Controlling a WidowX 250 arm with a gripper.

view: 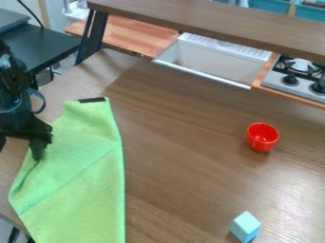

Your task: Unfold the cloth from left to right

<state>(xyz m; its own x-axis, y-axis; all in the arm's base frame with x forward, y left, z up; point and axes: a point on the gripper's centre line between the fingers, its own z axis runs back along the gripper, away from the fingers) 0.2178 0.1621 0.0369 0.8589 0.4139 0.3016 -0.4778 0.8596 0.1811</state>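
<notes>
The green cloth [82,175] lies along the left side of the wooden table, reaching down to the bottom edge of the view. Its right edge runs nearly straight down, a diagonal crease crosses its lower half, and a dark tag sits at its top corner. The black gripper [38,151] is at the left, coming in from the left edge, with its tip over the cloth's left part. Whether it holds any fabric cannot be told.
A red cup [262,137] stands on the table [184,142] at the right. A light blue block [245,226] is near the bottom edge. Behind are a raised shelf [209,21], a white sink [213,59] and a stove [295,78].
</notes>
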